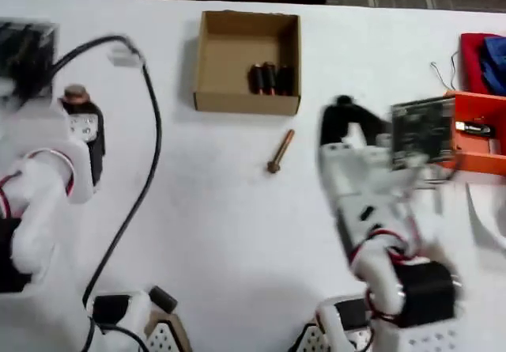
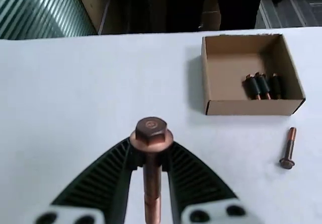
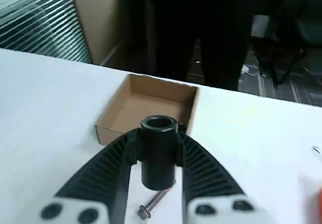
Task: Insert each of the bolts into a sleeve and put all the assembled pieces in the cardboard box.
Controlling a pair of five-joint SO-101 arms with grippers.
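I am clenching my left fingers (image 2: pixel 103 181) on the probably slippery copper bolt (image 2: pixel 151 178) just under its head; my right fingers (image 3: pixel 103 176) are gripping the stiff-looking black cylindrical sleeve (image 3: pixel 158 156) mid-barrel, above the white counter (image 1: pixel 221 233).

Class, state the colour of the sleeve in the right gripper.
The sleeve is black; best in right wrist view.

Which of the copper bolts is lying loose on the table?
The bare bolt beside the cardboard box. A second bolt is clamped in the left gripper; the sleeved ones sit inside the box.
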